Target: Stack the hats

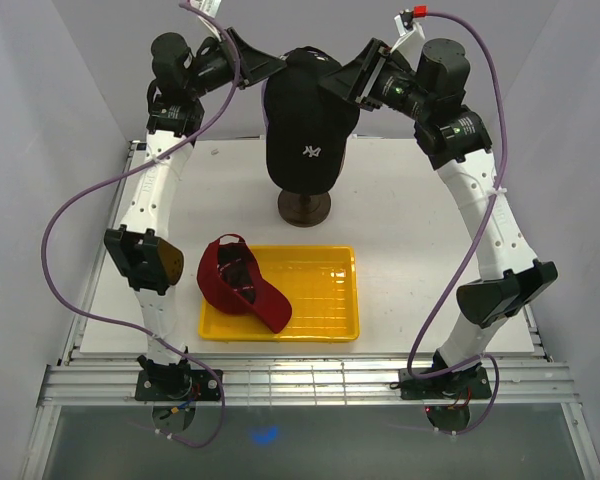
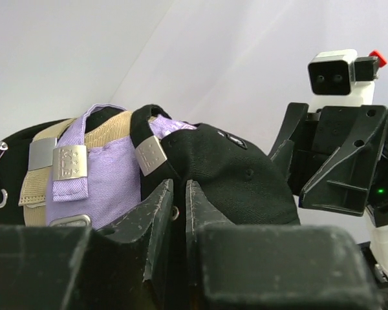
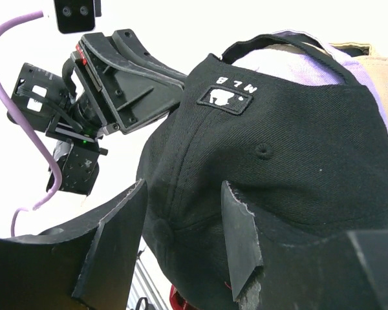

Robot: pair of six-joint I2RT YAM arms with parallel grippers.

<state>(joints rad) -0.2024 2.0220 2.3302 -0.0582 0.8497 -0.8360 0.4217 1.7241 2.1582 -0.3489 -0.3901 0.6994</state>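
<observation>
The black fabric baseball cap with a white emblem (image 1: pixel 302 120) sits topmost on a pile of hats raised on a dark brown round stand (image 1: pixel 305 209) at the back of the white table (image 1: pixel 410 230); under its rear opening show the lavender fabric cap (image 2: pixel 110 187) and the strap of the tan fabric cap (image 2: pixel 35 184). The left gripper (image 2: pixel 179 200) is at the black cap's rear edge, its jaws drawn almost together on a fold of that edge. The right gripper (image 3: pixel 181 239) is at the opposite side of the crown, its fingers (image 3: pixel 116 245) standing well apart with the crown's side between them; whether the pads touch the cloth I cannot tell. The red fabric cap (image 1: pixel 242 283) lies upside down on the left end of the shallow yellow plastic tray (image 1: pixel 325 290), near the front of the table.
</observation>
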